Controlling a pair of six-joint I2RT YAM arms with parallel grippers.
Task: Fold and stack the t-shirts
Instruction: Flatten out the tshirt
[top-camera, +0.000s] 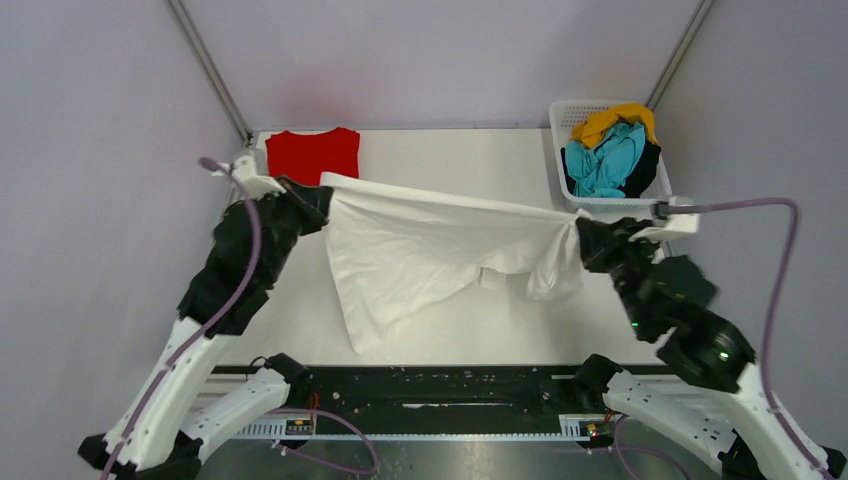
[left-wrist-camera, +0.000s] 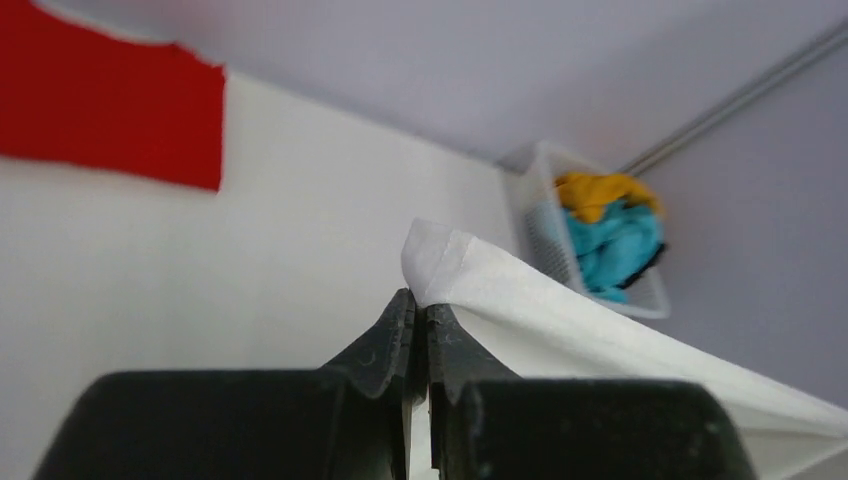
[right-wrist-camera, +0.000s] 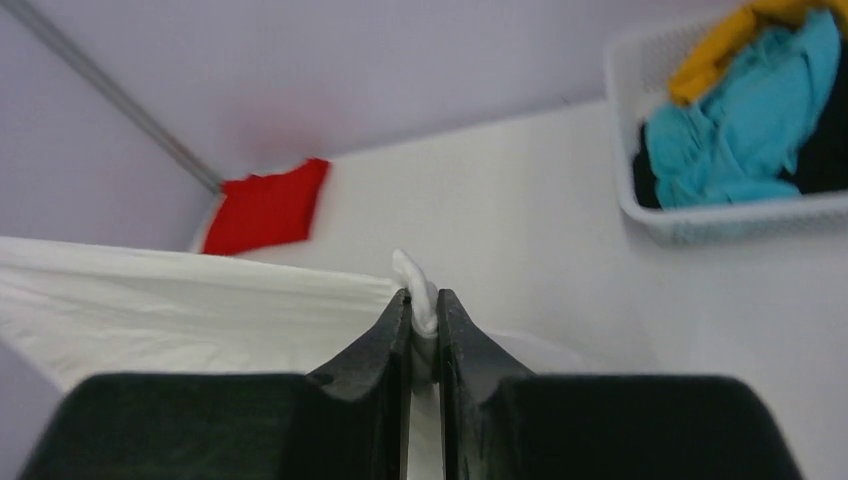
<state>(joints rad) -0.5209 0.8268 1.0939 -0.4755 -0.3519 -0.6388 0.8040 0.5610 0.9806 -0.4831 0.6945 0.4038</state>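
A white t-shirt (top-camera: 420, 250) hangs stretched between my two grippers above the table, its top edge taut and its lower part drooping to the surface. My left gripper (top-camera: 322, 192) is shut on its left corner (left-wrist-camera: 440, 260). My right gripper (top-camera: 582, 232) is shut on a bunched bit of its right end (right-wrist-camera: 415, 285). A folded red t-shirt (top-camera: 312, 153) lies flat at the far left of the table; it also shows in the left wrist view (left-wrist-camera: 110, 105) and the right wrist view (right-wrist-camera: 265, 205). Yellow (top-camera: 612, 120), teal (top-camera: 605, 160) and black shirts lie piled in the basket.
A white plastic lattice basket (top-camera: 565, 110) stands at the far right corner of the table, also in the left wrist view (left-wrist-camera: 540, 215) and the right wrist view (right-wrist-camera: 640, 215). Metal frame poles rise at both back corners. A black rail runs along the near edge.
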